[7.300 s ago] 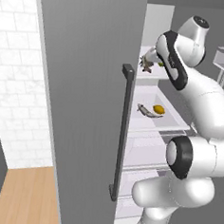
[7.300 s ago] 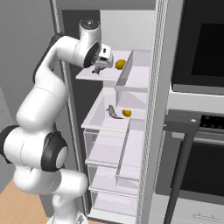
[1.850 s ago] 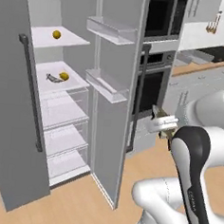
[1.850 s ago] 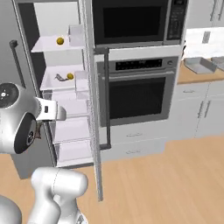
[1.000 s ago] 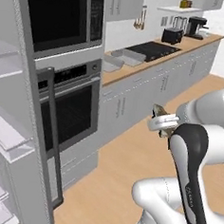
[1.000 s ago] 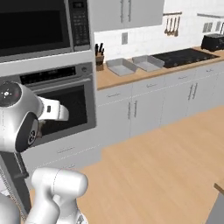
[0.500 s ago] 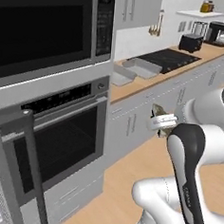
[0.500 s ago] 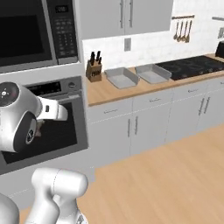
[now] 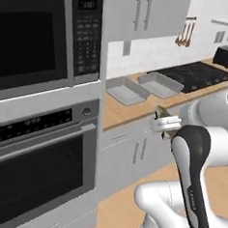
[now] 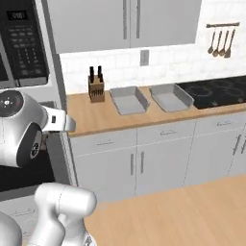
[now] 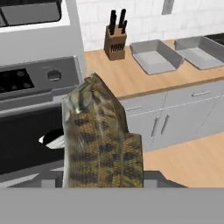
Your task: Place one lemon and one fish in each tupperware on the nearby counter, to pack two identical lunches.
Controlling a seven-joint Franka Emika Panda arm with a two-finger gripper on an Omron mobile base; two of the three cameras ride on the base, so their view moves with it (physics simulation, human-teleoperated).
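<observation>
I keep the gripper (image 9: 164, 127) clamped on the mottled brown fish (image 11: 100, 140), carrying it toward two grey rectangular tupperware trays (image 10: 129, 100).

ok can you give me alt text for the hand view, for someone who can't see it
A mottled brown fish stands close up in the pincer, blocking the lower middle of the picture. Behind it, a wooden counter carries a knife block and two empty grey tupperware trays, with an oven at left.
</observation>
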